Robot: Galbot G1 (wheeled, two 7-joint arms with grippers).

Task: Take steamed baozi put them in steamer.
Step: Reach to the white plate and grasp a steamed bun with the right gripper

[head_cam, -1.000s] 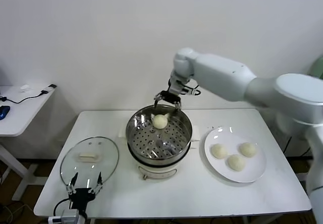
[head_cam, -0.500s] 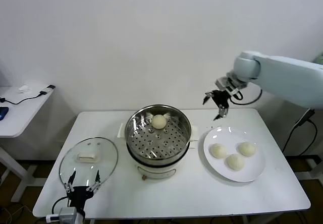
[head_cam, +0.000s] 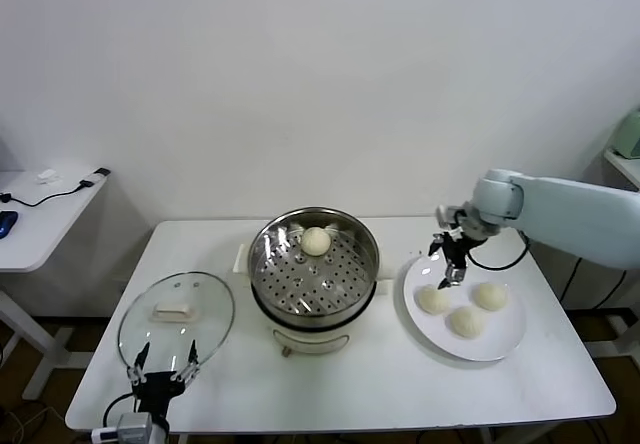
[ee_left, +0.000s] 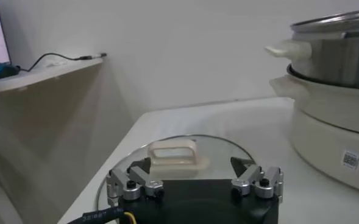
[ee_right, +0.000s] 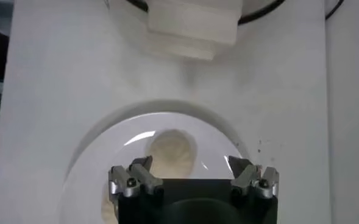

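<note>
With our right gripper [head_cam: 450, 264] spread wide and empty, we should center over the plate's [head_cam: 500, 346] nine-o'clock baozi [head_cam: 433, 300] before descending.

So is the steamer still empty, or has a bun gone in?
Not empty: one baozi sits on the perforated tray at the back of the steamer. Three more wait on the plate.

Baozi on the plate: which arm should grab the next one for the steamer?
Right. The right gripper hangs open just above the nearest baozi on the plate, beside the steamer. The left gripper sits open at the table's near edge by the glass lid, across the steamer from the plate.
</note>
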